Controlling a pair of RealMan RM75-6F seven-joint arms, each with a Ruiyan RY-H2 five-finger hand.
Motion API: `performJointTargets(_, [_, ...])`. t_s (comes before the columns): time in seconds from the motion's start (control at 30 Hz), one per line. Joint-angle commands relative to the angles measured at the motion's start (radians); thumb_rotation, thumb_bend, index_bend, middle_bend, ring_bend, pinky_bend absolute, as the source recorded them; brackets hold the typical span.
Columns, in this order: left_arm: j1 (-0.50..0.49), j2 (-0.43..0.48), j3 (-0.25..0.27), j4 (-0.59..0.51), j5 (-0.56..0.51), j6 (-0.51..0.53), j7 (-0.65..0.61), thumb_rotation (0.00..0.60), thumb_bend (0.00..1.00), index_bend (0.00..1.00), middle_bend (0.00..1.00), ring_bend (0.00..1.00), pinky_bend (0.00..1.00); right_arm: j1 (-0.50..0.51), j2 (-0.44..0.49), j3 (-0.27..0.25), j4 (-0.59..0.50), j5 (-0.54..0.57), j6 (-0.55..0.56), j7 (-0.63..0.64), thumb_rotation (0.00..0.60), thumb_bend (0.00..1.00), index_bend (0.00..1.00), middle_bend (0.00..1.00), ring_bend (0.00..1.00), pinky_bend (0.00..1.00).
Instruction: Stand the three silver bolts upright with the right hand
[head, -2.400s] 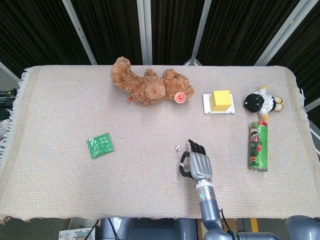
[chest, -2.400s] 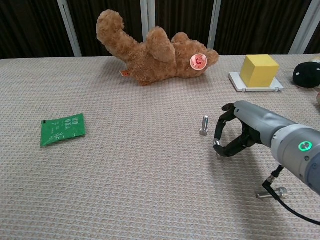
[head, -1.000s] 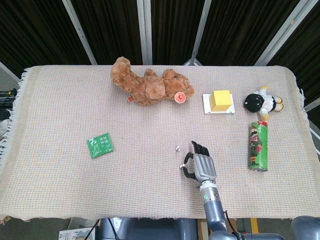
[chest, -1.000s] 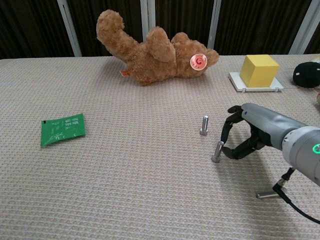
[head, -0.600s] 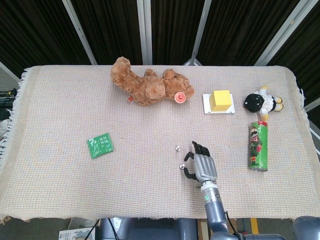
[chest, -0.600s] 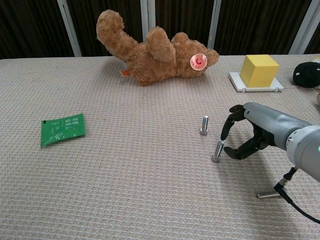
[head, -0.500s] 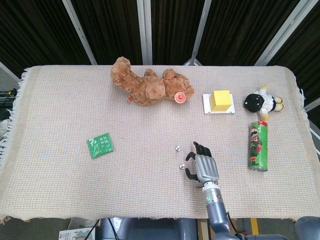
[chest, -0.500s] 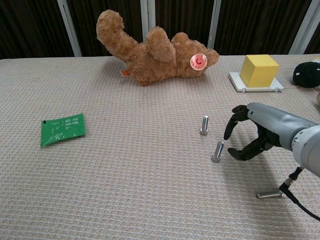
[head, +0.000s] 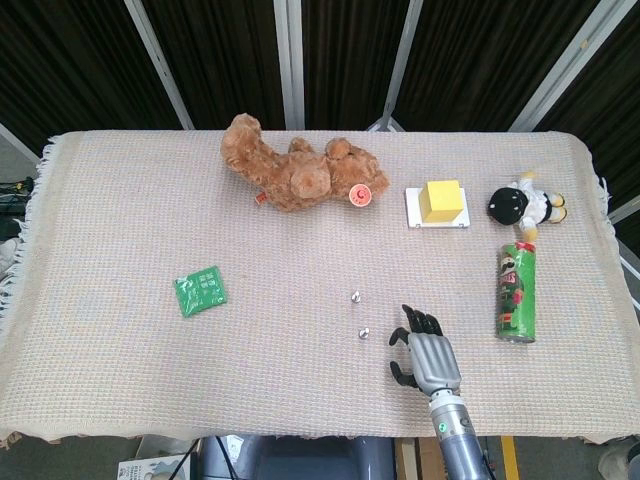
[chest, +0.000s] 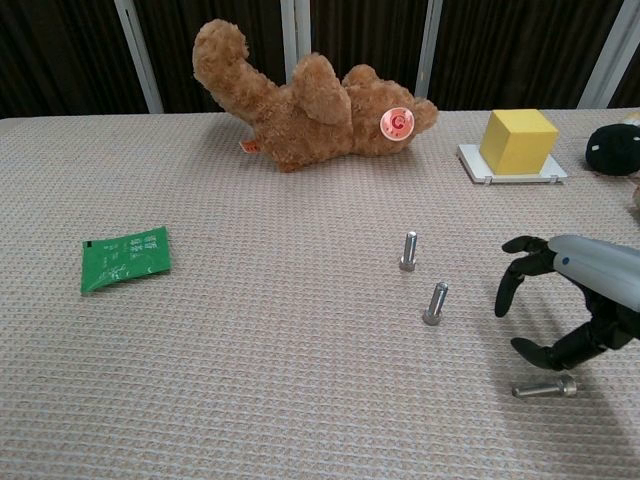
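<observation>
1. Both views bright and evenly lit; light diffuse, seemingly from overhead. No hard-edged shadows anywhere on the woven cloth (head: 120, 250).
2. Shadows soft and short: faint dark patch under the right hand (chest: 575, 305), thin smudge beside each upright bolt (chest: 408, 250).
3. Background behind the table near black, broken by light poles.
4. Small specular glints on the bolt shafts and on the grey hand shell; no blown-out areas.
5. Focus sharp across both views; cloth weave resolves clearly in the chest view. No motion blur.
6. Head view: table edges bow slightly toward the corners, mild wide-angle distortion. The bolts are very small here.
</observation>
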Motion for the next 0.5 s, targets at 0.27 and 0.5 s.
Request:
performJointTargets(0.27, [0.001,0.003,-0.002,0.004,-0.004,-0.001,-0.008,0.600,0.08,0.09,0.03,0.01,0.08,-0.075,-0.031,-0.085,0.081,-0.111,0.003,0.075,0.600,0.39,0.43,0.00,0.00,0.07])
performJointTargets(0.5, [0.000,-0.002,0.001,0.000,0.003,0.001,0.009,0.600,0.08,0.09,0.03,0.01,0.08,-0.107,-0.030,-0.100,0.113,-0.143,-0.017,0.108,0.600,0.39,0.44,0.00,0.00,0.07])
